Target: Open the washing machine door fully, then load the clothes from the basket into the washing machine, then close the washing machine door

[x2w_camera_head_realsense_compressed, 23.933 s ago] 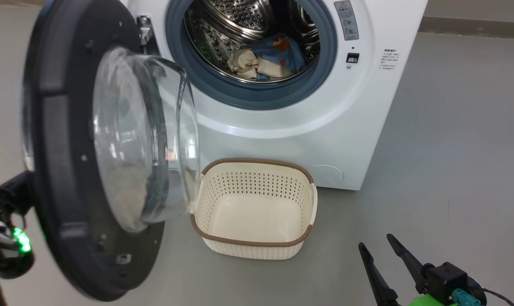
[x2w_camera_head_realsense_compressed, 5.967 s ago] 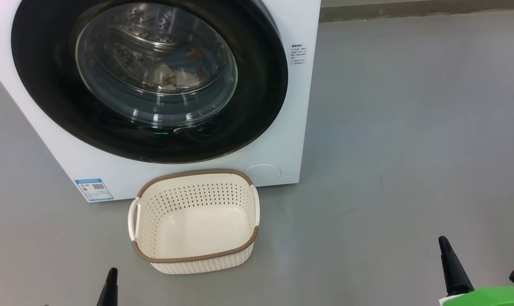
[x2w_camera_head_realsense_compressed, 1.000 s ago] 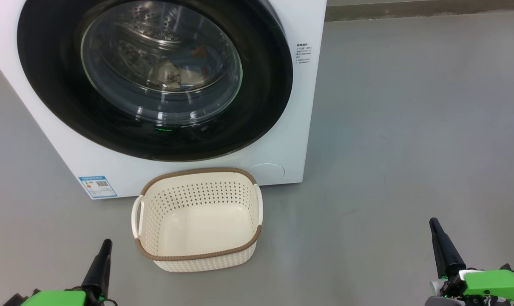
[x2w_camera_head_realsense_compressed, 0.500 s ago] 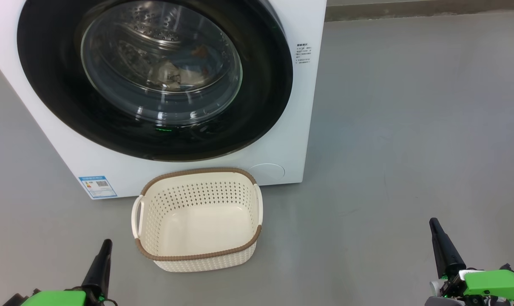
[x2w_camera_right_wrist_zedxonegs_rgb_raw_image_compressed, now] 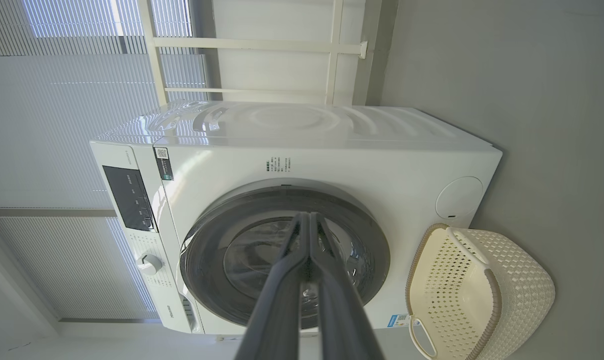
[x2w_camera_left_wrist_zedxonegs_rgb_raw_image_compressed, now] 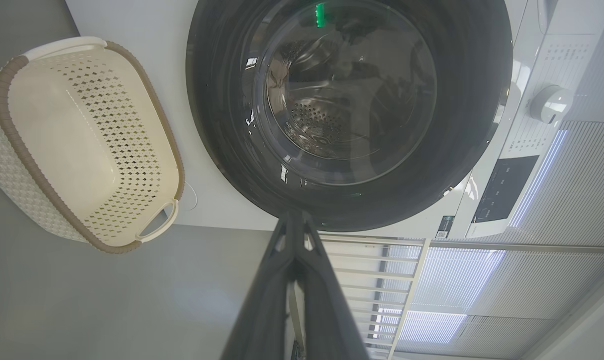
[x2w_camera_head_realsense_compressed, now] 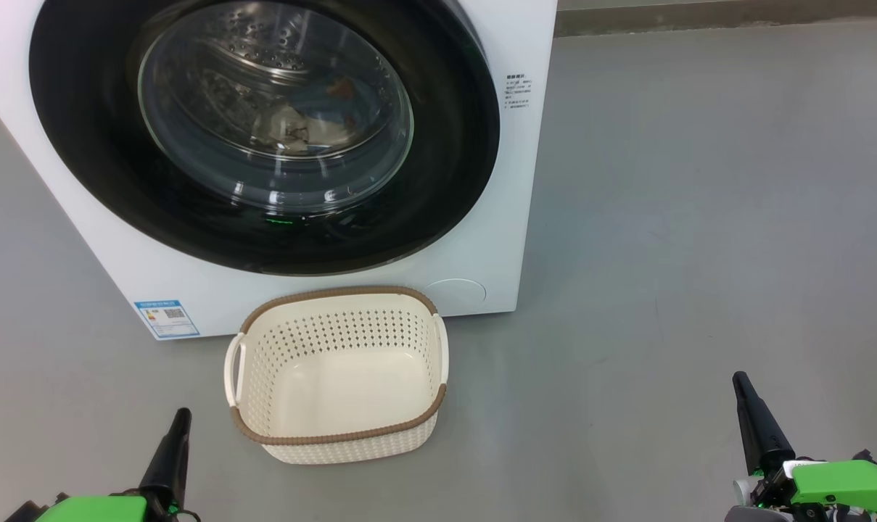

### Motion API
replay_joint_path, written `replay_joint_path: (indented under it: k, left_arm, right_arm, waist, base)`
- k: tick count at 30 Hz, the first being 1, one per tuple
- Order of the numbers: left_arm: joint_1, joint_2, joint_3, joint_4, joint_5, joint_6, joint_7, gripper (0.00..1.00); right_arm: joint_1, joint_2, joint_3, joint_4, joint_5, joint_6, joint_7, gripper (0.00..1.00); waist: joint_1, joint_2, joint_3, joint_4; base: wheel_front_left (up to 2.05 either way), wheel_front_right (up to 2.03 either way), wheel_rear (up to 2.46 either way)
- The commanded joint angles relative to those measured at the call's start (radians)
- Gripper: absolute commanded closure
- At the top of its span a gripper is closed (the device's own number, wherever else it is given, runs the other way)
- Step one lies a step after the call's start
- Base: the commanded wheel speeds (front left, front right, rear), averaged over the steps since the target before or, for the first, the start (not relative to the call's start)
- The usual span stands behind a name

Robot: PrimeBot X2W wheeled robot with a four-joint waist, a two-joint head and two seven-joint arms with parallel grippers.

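Front-loading washing machine [x2w_camera_head_realsense_compressed: 529, 181] on a grey floor [x2w_camera_head_realsense_compressed: 699, 217], seen from the head camera. The washing machine door [x2w_camera_head_realsense_compressed: 456, 181] lies shut, flat against the white front, its glossy black rim and glass bowl facing the robot. Behind the glass, low in the steel drum, lie the clothes [x2w_camera_head_realsense_compressed: 304, 123]: a cream piece with blue fabric beside it; the print is too dim to make out. A small blue label sticker [x2w_camera_head_realsense_compressed: 166, 317] sits at the lower left corner of the front panel. The basket [x2w_camera_head_realsense_compressed: 351, 451] stands upright on the floor just in front of the machine, below the door, its mouth facing up and its cream bottom showing. Its long axis runs left to right, roughly parallel to the machine's front, with a handle at each short end; whether its far rim touches the machine cannot be told. The left gripper [x2w_camera_head_realsense_compressed: 180, 419] stands at the lower left and the right gripper [x2w_camera_head_realsense_compressed: 740, 384] at the lower right, both well apart from the basket and door. In each wrist view the two dark fingers are pressed together with nothing between them and point toward the door.
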Motion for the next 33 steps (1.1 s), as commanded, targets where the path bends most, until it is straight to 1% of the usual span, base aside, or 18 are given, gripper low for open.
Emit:
replay_joint_path:
  k: [1, 33]
  left_arm:
    - [-0.043, 0.011, 0.035, -0.019, 0.012, -0.003, 0.004, 1.00]
    - [-0.043, 0.010, 0.037, -0.019, 0.014, -0.003, 0.006, 1.00]
  right_arm:
    - [-0.041, -0.005, 0.027, -0.025, 0.011, 0.002, 0.008, 1.00]
    - [-0.041, -0.005, 0.027, -0.025, 0.011, 0.002, 0.008, 1.00]
  waist:
    - [0.0000, 0.0000, 0.000, 0.000]
    - [0.0000, 0.0000, 0.000, 0.000]
  base:
    - [0.00, 0.00, 0.00]
    - [0.00, 0.00, 0.00]
